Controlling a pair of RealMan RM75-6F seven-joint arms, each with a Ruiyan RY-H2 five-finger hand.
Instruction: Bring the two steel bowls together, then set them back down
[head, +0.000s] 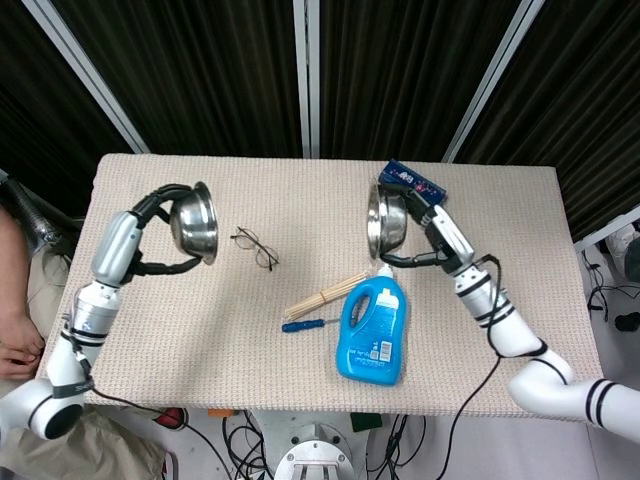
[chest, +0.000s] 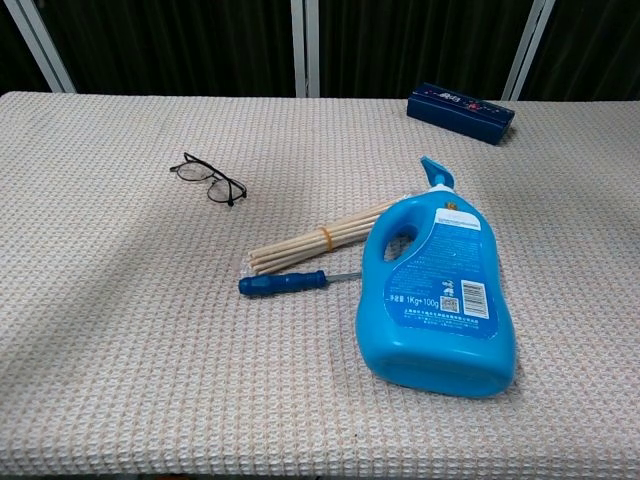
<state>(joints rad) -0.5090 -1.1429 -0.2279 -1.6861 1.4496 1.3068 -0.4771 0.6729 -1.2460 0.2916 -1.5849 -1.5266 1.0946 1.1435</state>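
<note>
In the head view my left hand (head: 163, 228) grips a steel bowl (head: 195, 222) by its rim, tipped on edge above the table's left side. My right hand (head: 425, 232) holds the second steel bowl (head: 385, 220) the same way, on edge, above the right of centre near the blue bottle's cap. The two bowls are wide apart, with their hollows facing each other across the table. Neither hand nor either bowl shows in the chest view.
On the woven mat lie a pair of glasses (head: 255, 246) (chest: 208, 179), a bundle of wooden sticks (head: 322, 295) (chest: 318, 238), a blue-handled screwdriver (head: 304, 325) (chest: 284, 283), a blue detergent bottle (head: 373, 330) (chest: 437, 293) on its side, and a dark blue box (head: 412, 184) (chest: 460, 108) at the back right.
</note>
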